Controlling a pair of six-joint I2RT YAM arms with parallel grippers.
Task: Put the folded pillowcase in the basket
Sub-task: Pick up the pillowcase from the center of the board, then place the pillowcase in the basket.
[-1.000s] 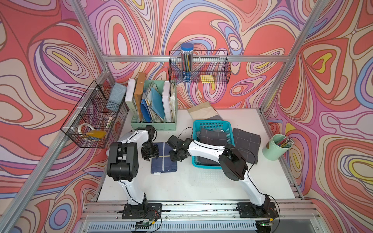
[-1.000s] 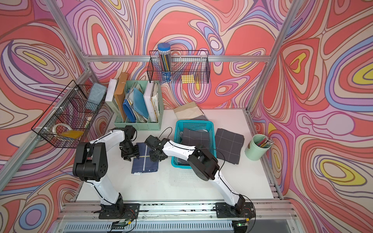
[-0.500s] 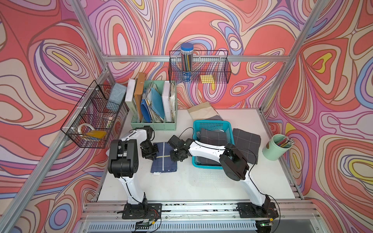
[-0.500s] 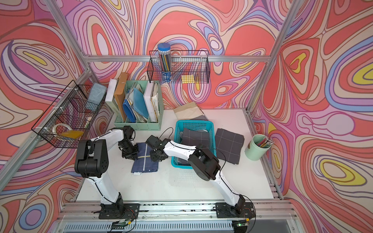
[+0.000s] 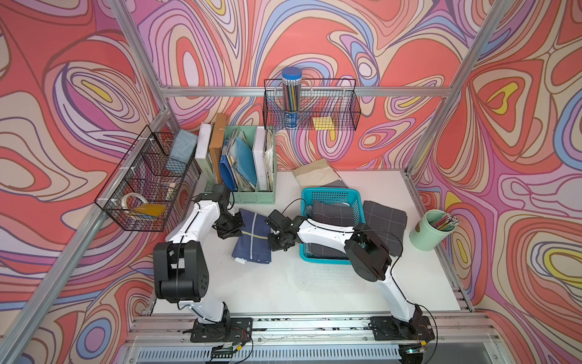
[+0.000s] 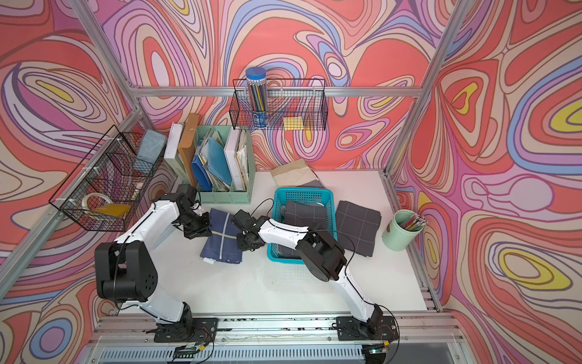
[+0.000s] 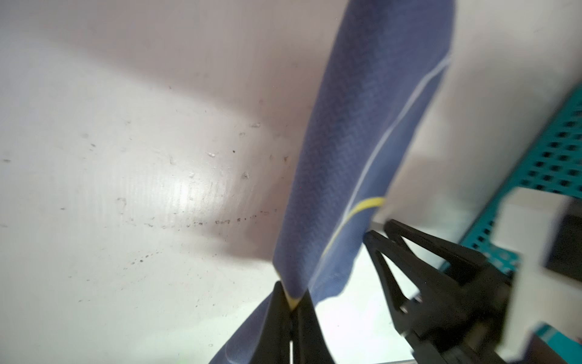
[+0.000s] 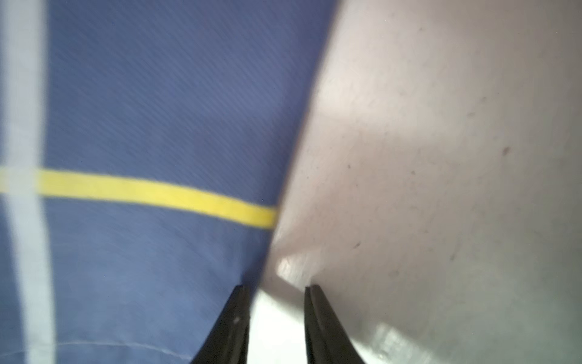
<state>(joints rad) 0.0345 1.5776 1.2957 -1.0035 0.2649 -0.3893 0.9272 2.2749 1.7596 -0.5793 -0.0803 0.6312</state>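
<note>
Folded pillowcase, centre-left of frame, is newly pinched by the closed left gripper; right gripper hangs half-open, empty; lifting toward basket looks feasible.

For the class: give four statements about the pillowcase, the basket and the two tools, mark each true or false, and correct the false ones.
1. The blue pillowcase lies inside the basket. False: it lies on the table beside it.
2. The left tool is shut on the pillowcase. True.
3. The basket is empty. False: a grey checked cloth lies in it.
4. The right tool is open. True.
</note>
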